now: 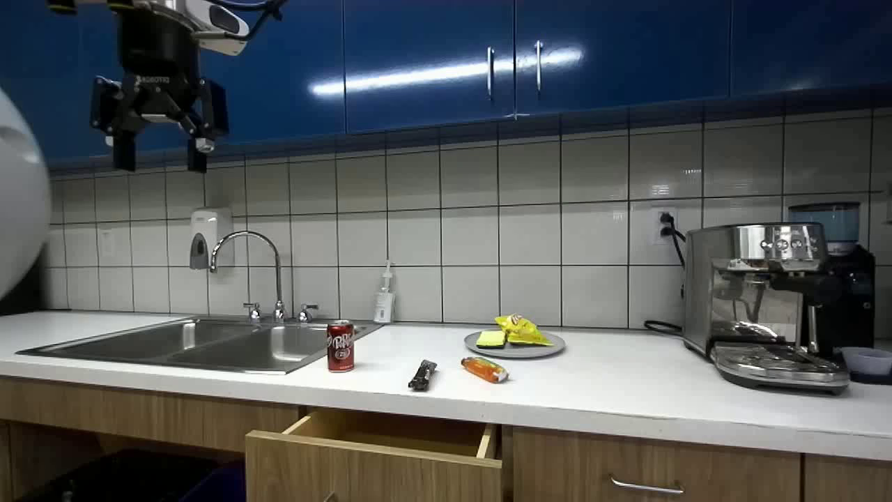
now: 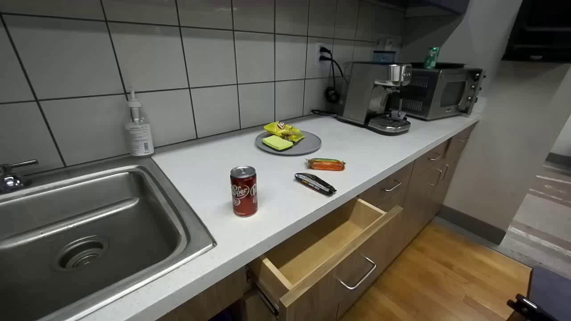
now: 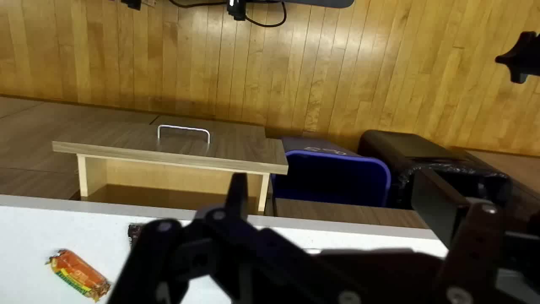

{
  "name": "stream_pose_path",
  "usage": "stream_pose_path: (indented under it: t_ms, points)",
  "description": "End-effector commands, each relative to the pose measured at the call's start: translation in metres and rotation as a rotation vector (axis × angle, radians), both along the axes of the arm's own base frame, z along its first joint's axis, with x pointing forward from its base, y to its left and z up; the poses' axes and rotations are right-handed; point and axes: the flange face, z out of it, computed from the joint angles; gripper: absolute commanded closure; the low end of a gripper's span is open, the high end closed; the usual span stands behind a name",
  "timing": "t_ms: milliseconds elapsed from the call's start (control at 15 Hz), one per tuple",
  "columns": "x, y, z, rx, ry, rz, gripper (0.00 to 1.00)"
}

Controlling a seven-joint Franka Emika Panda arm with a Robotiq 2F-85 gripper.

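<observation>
My gripper hangs high at the left in an exterior view, above the sink. Its fingers are apart with nothing between them; the wrist view shows the same open jaws. A red Dr Pepper can stands upright on the counter by the sink's corner. A dark wrapped bar and an orange wrapped snack lie on the counter. A grey plate holds a yellow snack bag and a yellow-green sponge. Below, a wooden drawer is pulled open; its visible inside is bare.
A steel sink with a faucet is set in the white counter. A pump bottle stands by the wall. A coffee machine and a microwave are farther along. Blue cabinets hang above. A blue bin stands below.
</observation>
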Motion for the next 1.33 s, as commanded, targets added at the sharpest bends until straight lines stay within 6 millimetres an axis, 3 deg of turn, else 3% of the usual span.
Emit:
stream_pose_path:
  t_ms: [0,400,1267]
  points:
    - [0.0,0.0,0.001,0.0,0.001,0.0,0.0]
    - [0.001,0.0,-0.002,-0.009,-0.001,0.009,0.0]
    - [0.022,-0.012,-0.07,0.001,-0.078,-0.032,0.0]
